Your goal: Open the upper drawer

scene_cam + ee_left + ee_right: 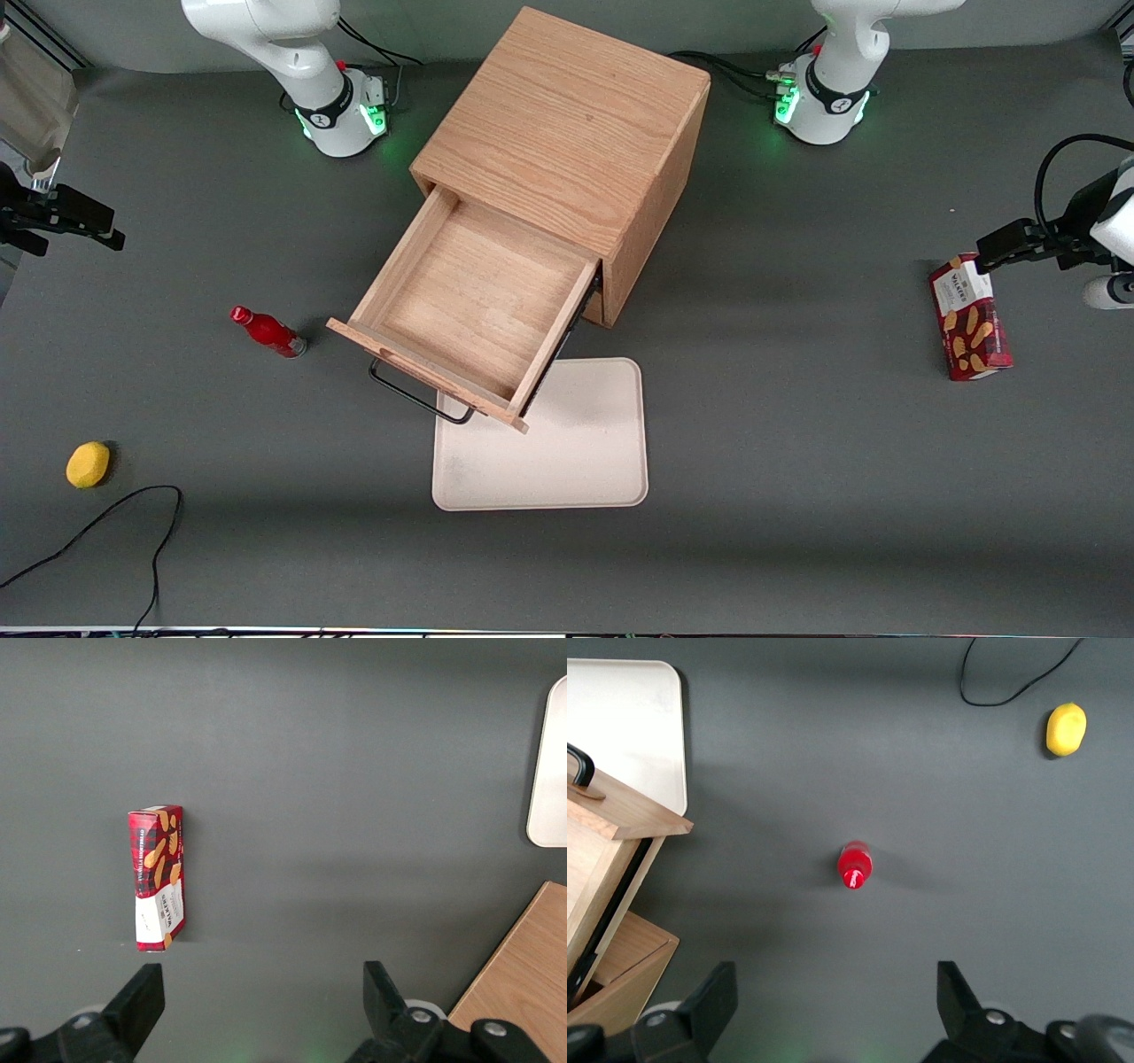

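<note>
The oak cabinet (576, 133) stands mid-table. Its upper drawer (469, 301) is pulled far out and its light-oak inside holds nothing. The long black wire handle (416, 394) hangs on the drawer's front panel, nearest the front camera. The right wrist view catches the drawer's front corner (620, 815) and one end of the handle (578, 762). My gripper (89, 221) hovers toward the working arm's end of the table, well apart from the drawer. It is open (837, 992), with only bare grey mat between its fingers.
A red bottle (268, 331) stands beside the drawer, toward the working arm's end. A yellow lemon-like object (88, 464) and a black cable (106, 532) lie nearer the front camera. A cream tray (549, 443) lies partly under the drawer. A red cookie box (970, 317) lies toward the parked arm's end.
</note>
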### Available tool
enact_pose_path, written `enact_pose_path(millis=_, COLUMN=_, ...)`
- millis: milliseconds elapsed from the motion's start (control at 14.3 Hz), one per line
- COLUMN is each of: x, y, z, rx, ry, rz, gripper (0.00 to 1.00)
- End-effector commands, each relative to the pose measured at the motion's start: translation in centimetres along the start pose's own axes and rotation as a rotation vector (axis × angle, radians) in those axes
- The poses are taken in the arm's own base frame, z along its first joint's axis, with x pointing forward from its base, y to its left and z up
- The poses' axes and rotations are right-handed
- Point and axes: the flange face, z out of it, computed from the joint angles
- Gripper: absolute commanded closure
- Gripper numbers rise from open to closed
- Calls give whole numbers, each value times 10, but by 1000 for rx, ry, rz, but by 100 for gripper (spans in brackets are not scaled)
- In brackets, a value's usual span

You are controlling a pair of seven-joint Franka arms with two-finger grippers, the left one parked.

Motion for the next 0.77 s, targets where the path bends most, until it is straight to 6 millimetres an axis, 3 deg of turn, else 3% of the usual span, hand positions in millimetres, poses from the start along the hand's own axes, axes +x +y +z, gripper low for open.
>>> enact_pose_path(millis=0, x=16, y=-2, z=11, rx=-5, ry=25, rz=11, gripper=0)
enact_pose_path(millis=140, x=25, y=-1, z=13, rx=-7, ry=26, rz=14, gripper=0)
enact_pose_path(millis=698, x=24, y=-5, z=7, rx=-15, ry=38, rz=-37, gripper=0)
